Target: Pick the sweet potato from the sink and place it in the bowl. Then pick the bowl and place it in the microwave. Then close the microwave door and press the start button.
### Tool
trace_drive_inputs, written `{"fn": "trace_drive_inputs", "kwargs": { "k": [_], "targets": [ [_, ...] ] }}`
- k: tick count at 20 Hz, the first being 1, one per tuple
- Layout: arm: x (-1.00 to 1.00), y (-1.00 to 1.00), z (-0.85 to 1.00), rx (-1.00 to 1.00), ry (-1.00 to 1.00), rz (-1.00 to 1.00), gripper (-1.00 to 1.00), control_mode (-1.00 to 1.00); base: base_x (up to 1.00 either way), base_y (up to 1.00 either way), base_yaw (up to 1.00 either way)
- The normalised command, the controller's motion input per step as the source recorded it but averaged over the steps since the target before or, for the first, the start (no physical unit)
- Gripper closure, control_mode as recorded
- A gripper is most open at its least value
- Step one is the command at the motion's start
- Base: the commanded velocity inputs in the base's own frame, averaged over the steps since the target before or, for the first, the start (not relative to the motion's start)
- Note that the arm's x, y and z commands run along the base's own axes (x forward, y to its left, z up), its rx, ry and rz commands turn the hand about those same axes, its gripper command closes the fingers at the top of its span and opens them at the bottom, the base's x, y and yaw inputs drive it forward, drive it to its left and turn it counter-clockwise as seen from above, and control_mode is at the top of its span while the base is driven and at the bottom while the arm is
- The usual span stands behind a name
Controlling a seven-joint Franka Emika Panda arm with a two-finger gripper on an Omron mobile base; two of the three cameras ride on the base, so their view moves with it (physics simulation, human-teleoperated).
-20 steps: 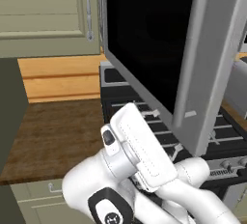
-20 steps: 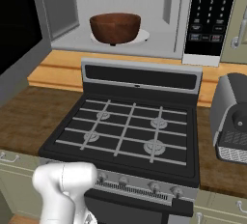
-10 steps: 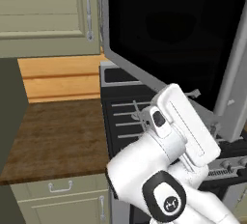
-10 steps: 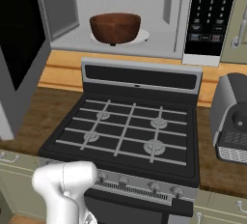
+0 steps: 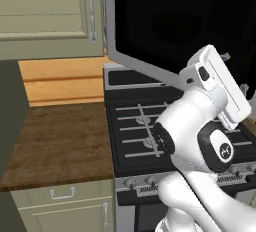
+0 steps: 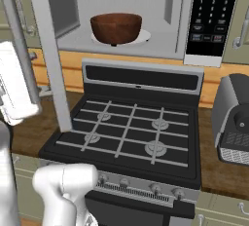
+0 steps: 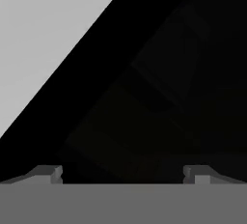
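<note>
Against microwave door (image 5: 175,21) glass — pincer (image 7: 123,172) spread wide, empty.

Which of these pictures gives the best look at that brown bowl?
The right base view: the bowl sits in plain sight inside the open microwave, on its white plate. In the left base view the microwave door blocks it, and the hand view faces that dark door glass up close.
</note>
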Motion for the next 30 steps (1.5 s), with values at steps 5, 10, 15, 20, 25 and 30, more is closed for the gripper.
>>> {"fn": "trace_drive_inputs", "kwargs": {
  "k": [5, 10, 15, 20, 25, 30],
  "targets": [
    [1.00, -0.27, 0.19, 0.06, 0.14, 0.10, -1.00, -1.00, 0.00, 0.00, 0.00],
    [1.00, -0.18, 0.03, 0.06, 0.13, 0.13, -1.00, -1.00, 0.00, 0.00, 0.00],
    [1.00, -0.23, 0.10, 0.06, 0.16, 0.16, -1.00, -1.00, 0.00, 0.00, 0.00],
    [1.00, -0.25, 0.01, 0.08, 0.13, 0.18, -1.00, -1.00, 0.00, 0.00, 0.00],
    [0.97, -0.20, 0.00, 0.08, 0.12, 0.18, -1.00, -1.00, 0.00, 0.00, 0.00],
    [0.89, -0.14, 0.00, 0.08, 0.11, 0.17, -1.00, -1.00, 0.00, 0.00, 0.00]
  ]
}}
